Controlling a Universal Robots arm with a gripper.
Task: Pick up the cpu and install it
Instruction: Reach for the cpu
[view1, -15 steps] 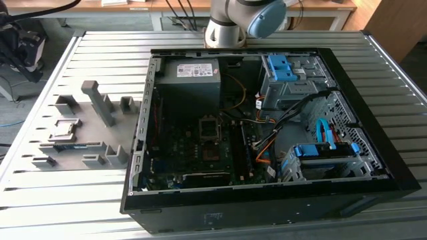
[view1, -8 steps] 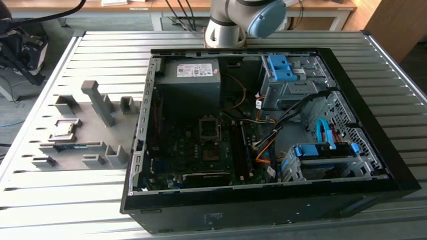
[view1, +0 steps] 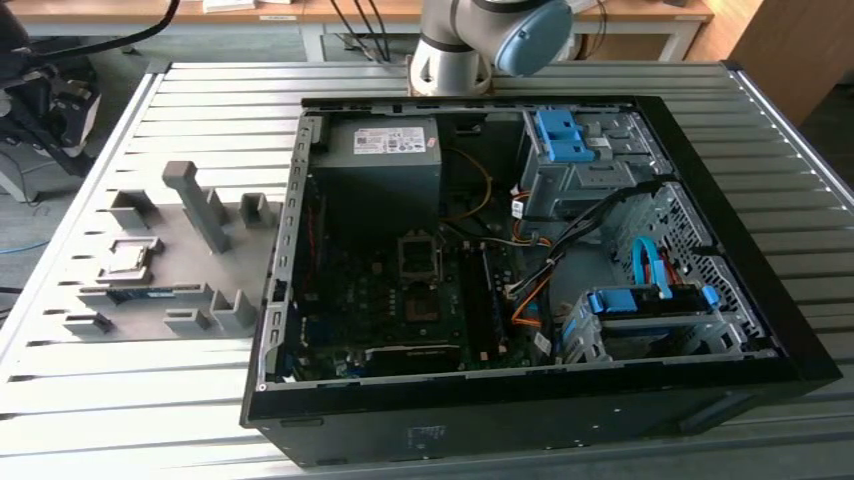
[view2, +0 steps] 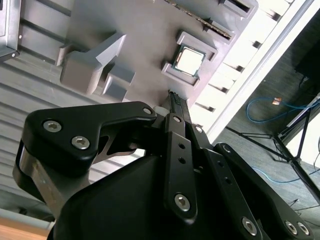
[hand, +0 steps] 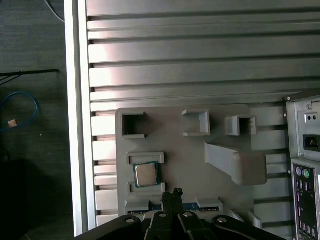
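Black gripper (hand: 176, 194) links crowd the near edge of both wrist views, and their lower parts are cut off by the frame. The two thin fingertips (view2: 175, 102) meet in a narrow point, so the claw is closed and grips nothing. It hangs over a grey plate (hand: 180, 150) of plastic holders, and its tip points near the cpu (hand: 145, 174) but stays clear of it.

The cpu lies flat, silver top up, in a shallow square frame on that plate. This frame is among the holders closest to the table's (view1: 160, 110) side edge. Beyond the edge the floor drops away, with a blue cable (hand: 20, 107) lying on it. Bare ribbed table runs open past the plate's far side.

In the exterior view the plate lies on the exterior view's left of the open computer case (view1: 467, 415), just beside its wall. Upright posts (view1: 200, 205) rise from the plate between the cpu's frame and the case. Inside the case, the socket (view1: 418, 270) sits on the board, hemmed in by a grey power box (view1: 380, 150), loose wires and blue-latched drive cages (view1: 641, 310). The arm's base (view1: 454, 55) stands behind the case, and the frame cuts off its upper part.

A thin strip (hand: 200, 206) beneath the gripper is mostly hidden, and it is a memory stick. The case's back panel (hand: 305, 170) is cut off at the edge of the first wrist view.
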